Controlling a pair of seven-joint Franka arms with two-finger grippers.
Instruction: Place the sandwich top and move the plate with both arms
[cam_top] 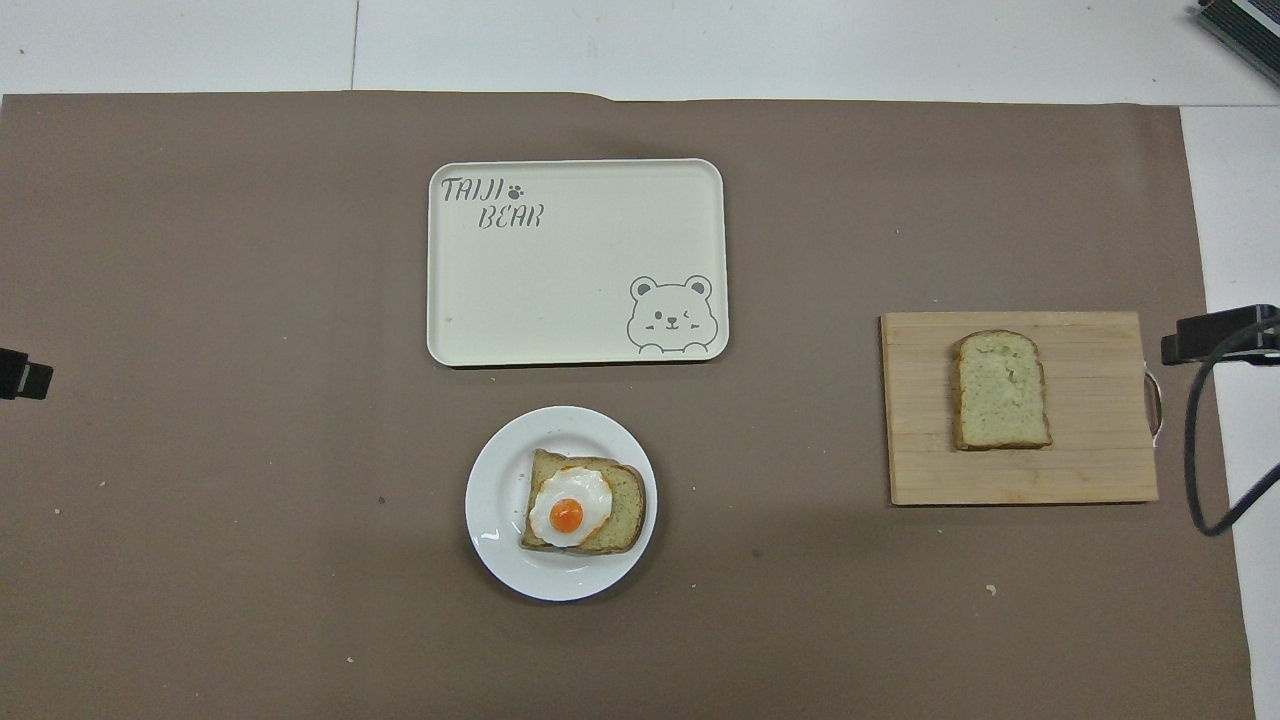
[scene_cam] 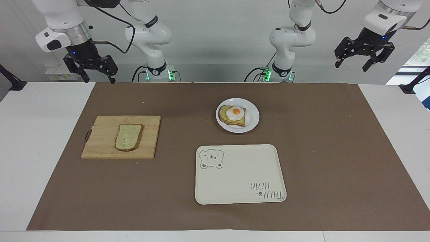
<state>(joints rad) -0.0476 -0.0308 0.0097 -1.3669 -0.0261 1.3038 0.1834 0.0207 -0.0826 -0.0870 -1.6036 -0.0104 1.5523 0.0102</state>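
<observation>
Looking like setup: bread slice [scene_cam: 128, 137] lies on the cutting board [scene_cam: 100, 148], toward the right arm's end from the plate [scene_cam: 252, 121], which holds egg toast [scene_cam: 232, 116]. Left gripper [scene_cam: 364, 61] and right gripper [scene_cam: 95, 71] hover, jaws wide, empty, ready to reach in
</observation>
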